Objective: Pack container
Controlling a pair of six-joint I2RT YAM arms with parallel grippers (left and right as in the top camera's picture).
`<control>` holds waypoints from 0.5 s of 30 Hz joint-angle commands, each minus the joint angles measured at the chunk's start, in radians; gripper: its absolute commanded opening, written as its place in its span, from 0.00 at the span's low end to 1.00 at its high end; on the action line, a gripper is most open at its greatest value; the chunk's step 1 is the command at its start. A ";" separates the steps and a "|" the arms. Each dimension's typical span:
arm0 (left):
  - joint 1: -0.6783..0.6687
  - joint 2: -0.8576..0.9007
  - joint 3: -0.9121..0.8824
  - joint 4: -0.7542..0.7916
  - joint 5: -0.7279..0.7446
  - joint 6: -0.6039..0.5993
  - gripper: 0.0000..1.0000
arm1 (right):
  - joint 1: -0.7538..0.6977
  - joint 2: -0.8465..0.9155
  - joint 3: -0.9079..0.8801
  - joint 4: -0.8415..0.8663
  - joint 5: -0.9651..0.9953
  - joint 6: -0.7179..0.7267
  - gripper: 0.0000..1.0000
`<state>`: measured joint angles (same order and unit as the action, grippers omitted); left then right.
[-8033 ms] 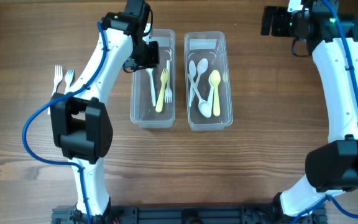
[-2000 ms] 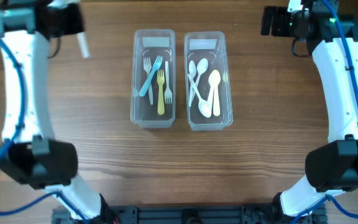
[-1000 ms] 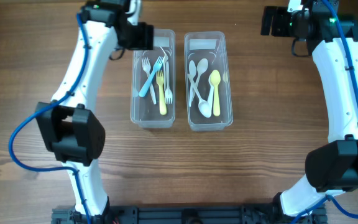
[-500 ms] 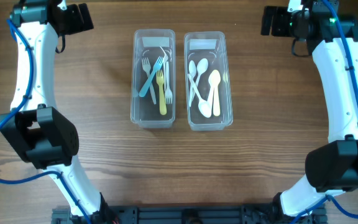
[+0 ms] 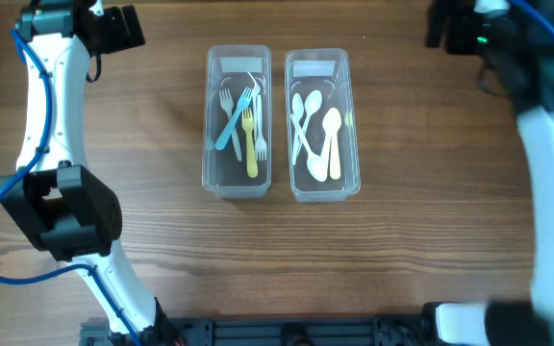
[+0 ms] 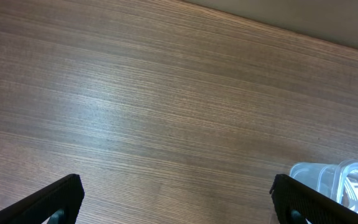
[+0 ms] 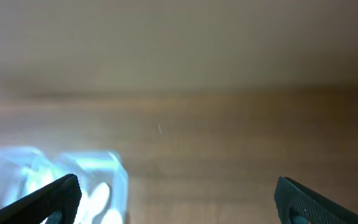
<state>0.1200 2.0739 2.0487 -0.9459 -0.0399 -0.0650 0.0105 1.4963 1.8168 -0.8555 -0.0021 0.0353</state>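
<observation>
Fork container [image 5: 222, 179] whole from overhead, only its corner from left wrist

We log assorted plastic forks [image 5: 249, 144] in left clear rectangular plastic tub [image 5: 210, 115], pale plastic spoons [image 5: 333, 144] in right clear rectangular plastic tub [image 5: 355, 144] just beside, mid brown wooden tabletop [image 5: 402, 250].

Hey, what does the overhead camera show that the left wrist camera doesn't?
Only the overhead view shows both clear containers whole: the fork container holding blue, yellow and white forks, and the spoon container beside it holding white and yellow spoons. It also shows the left arm and the blurred right arm. Only the left wrist view shows the left gripper from close up, its fingertips spread wide with nothing between them. Both show the wooden table and a corner of a clear container, probably the fork one.
</observation>
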 commanded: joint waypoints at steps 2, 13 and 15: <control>0.001 -0.034 0.001 -0.001 0.005 0.005 1.00 | 0.004 -0.299 -0.011 0.015 0.042 -0.050 1.00; 0.001 -0.034 0.001 -0.001 0.005 0.005 1.00 | -0.025 -0.994 -0.803 0.406 0.036 -0.103 1.00; 0.001 -0.034 0.001 -0.001 0.005 0.005 1.00 | -0.035 -1.084 -0.991 0.559 0.006 -0.079 1.00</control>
<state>0.1200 2.0735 2.0487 -0.9485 -0.0399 -0.0654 -0.0090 0.5129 1.0424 -0.4171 0.0418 -0.0551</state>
